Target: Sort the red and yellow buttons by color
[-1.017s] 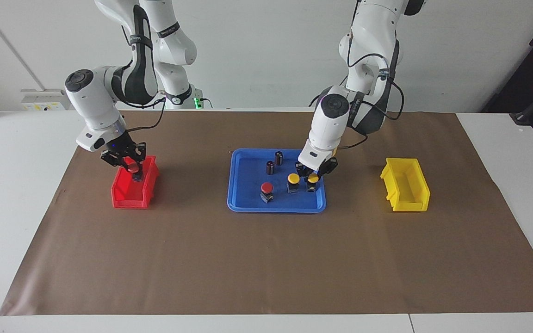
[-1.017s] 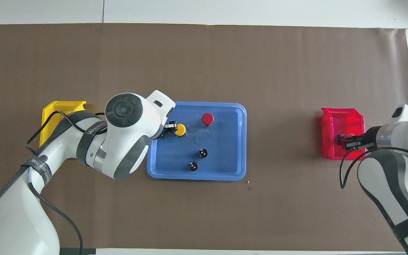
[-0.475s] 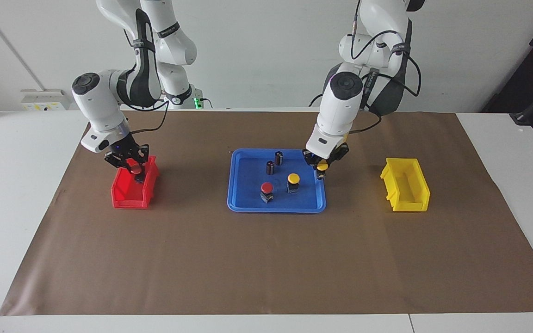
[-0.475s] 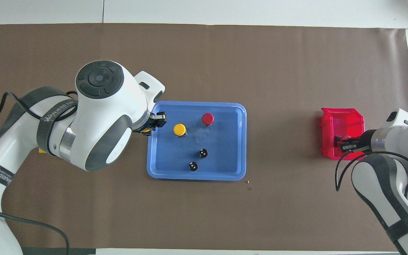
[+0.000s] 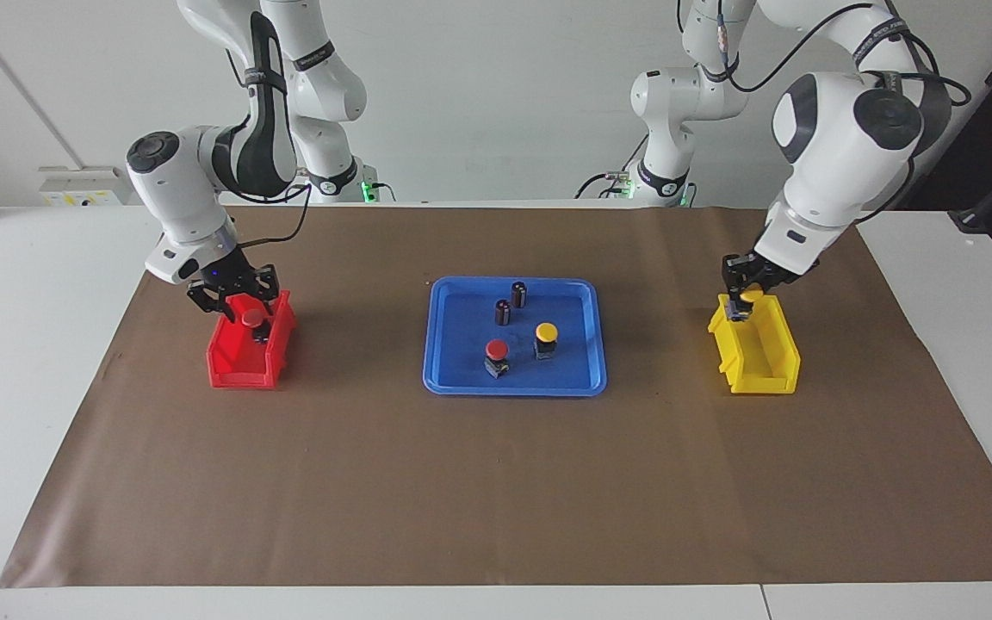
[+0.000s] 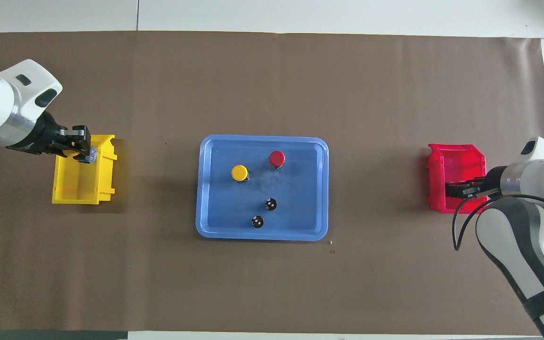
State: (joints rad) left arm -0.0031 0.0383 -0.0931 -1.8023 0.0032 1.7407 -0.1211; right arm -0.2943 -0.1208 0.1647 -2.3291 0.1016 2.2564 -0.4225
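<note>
Buttons on the blue tray (image 5: 453, 379) stand upright, caps up and long axes vertical: a yellow button (image 5: 546, 338) and, beside it toward the right arm's end and slightly farther from the robots, a red button (image 5: 496, 356). Two dark cylinders (image 5: 511, 302) stand nearer the robots on the same tray.

The left gripper (image 5: 744, 297) hangs over the end of the yellow bin (image 5: 763, 366) away from the robots, clamped on a second yellow button (image 5: 751, 296); its cap faces up toward the palm and its axis looks tilted, though I cannot tell how far. Half a second ago this gripper held that button just above the tray's edge; it has since carried it across to the bin.

The right gripper (image 5: 242, 308) is over the red bin (image 5: 233, 370), as before, with a second red button (image 5: 251, 318) between its fingers, cap up. Whether the fingers still grip it I cannot tell.
</note>
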